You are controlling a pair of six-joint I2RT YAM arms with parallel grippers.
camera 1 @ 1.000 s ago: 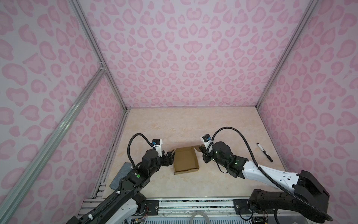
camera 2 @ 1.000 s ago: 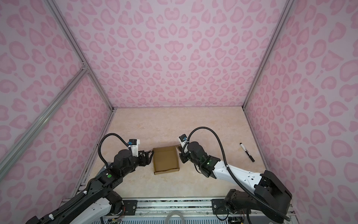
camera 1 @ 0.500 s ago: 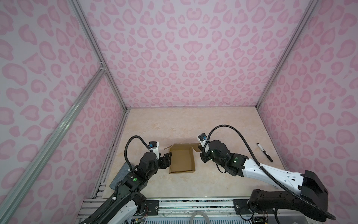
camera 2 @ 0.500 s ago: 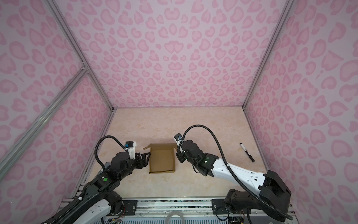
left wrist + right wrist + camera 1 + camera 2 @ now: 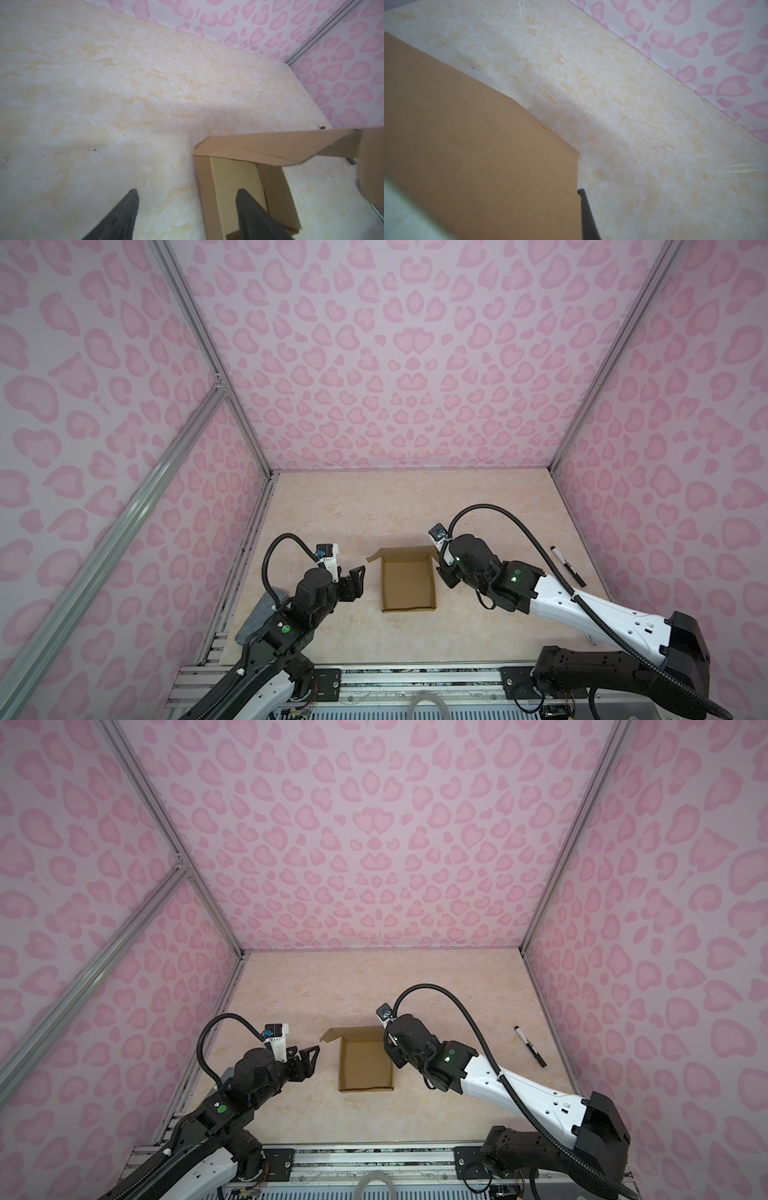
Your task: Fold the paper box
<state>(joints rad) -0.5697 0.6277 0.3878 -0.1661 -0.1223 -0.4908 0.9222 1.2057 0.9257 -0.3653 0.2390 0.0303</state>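
The paper box (image 5: 408,587) (image 5: 365,1065) is a shallow brown cardboard tray on the table, open at the top. Its lid panel (image 5: 405,554) stands up along the far side, with a small tab sticking out to the left. My right gripper (image 5: 437,558) (image 5: 387,1036) is at the lid's right corner and shut on it. In the right wrist view the lid (image 5: 477,155) hides one finger and the other fingertip (image 5: 580,191) lies against its edge. My left gripper (image 5: 356,577) (image 5: 309,1054) (image 5: 187,194) hangs open just left of the box (image 5: 232,180), holding nothing.
A black marker pen (image 5: 568,566) (image 5: 530,1046) lies near the right wall. A grey felt block (image 5: 261,614) sits at the table's left edge, partly under my left arm. Pink patterned walls close in three sides.
A second ago the lid was already up along the far side of the box. The box has since shifted a little to the right, and my left gripper has barely moved.
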